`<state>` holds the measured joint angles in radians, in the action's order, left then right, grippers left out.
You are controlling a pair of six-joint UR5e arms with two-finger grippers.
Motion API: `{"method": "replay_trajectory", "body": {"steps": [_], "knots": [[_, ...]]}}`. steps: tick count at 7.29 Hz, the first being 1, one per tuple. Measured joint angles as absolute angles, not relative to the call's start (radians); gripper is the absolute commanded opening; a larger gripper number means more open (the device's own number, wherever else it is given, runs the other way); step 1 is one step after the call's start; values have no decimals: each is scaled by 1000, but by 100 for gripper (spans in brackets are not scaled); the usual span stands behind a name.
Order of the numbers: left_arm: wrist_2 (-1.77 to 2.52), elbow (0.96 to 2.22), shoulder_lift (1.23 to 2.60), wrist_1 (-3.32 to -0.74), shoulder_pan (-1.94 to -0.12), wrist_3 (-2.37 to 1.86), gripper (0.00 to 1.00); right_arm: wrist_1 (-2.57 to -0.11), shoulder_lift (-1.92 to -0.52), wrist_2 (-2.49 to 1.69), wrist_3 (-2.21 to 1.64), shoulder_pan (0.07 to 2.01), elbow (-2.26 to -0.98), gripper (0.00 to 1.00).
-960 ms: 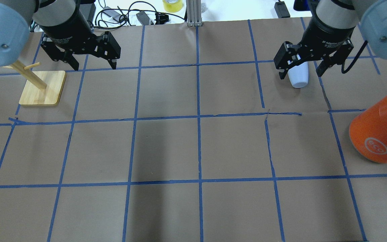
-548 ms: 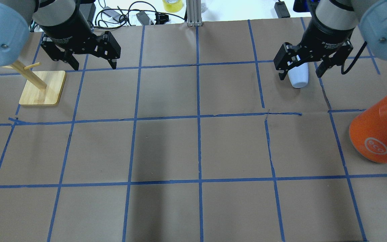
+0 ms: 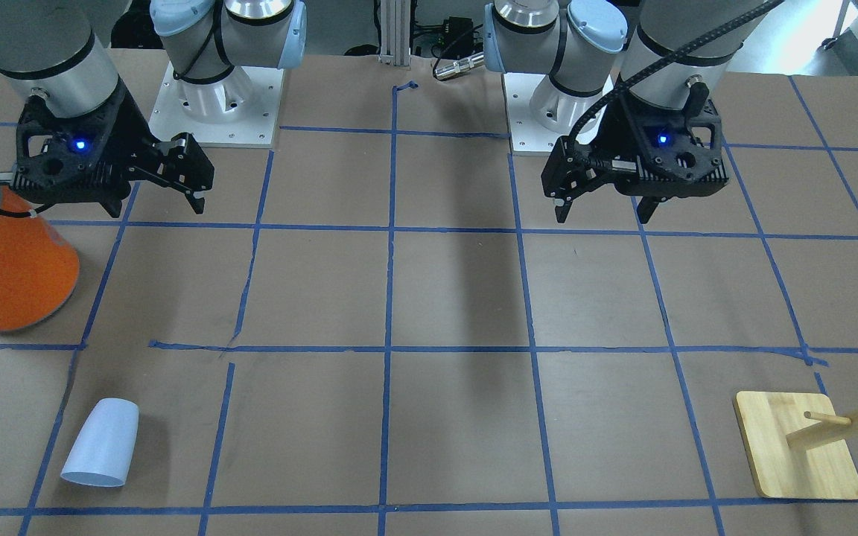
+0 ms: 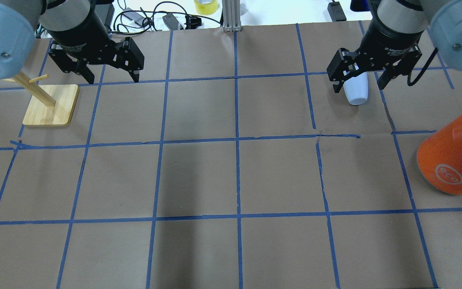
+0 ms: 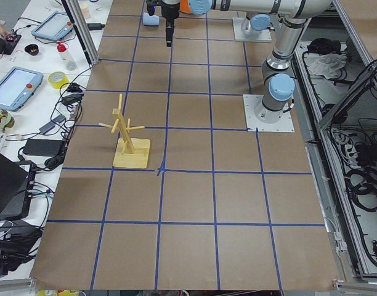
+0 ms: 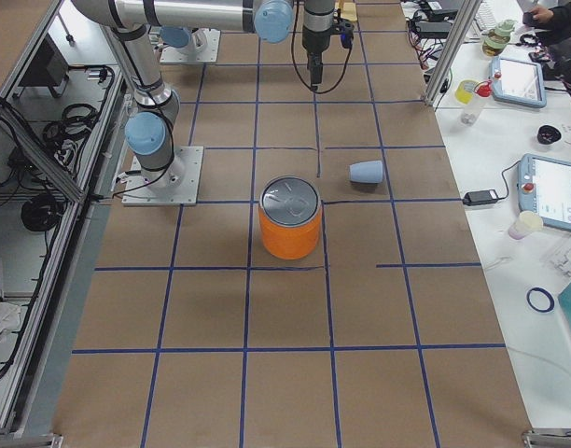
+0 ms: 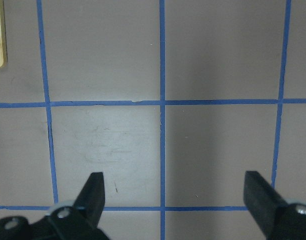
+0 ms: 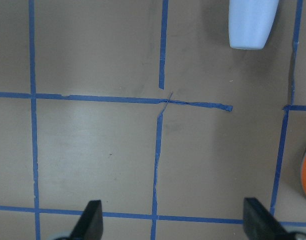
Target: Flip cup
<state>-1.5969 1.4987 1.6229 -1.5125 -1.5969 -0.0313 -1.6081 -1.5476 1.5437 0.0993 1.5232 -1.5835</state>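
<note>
The cup is a small pale blue-white tumbler lying on its side on the brown paper, on the far side of the table on the robot's right. It also shows in the overhead view, in the exterior right view and at the top edge of the right wrist view. My right gripper is open and empty, held high above the table and short of the cup. My left gripper is open and empty above bare paper.
A large orange can with a silver top stands on the table's right side, nearer the robot than the cup. A wooden peg stand sits at the far left. Blue tape lines grid the paper. Cables and tools lie beyond the far edge.
My right gripper has not moved, still open. The cup and my left arm have not moved.
</note>
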Motion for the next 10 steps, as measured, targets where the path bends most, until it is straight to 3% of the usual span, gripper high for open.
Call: {"method": "replay_trajectory", "body": {"steps": [10], "knots": [[-1598, 1498, 1623, -1511, -1597, -31, 100, -1596, -1543, 1546, 96, 1513, -1589, 100]]}}
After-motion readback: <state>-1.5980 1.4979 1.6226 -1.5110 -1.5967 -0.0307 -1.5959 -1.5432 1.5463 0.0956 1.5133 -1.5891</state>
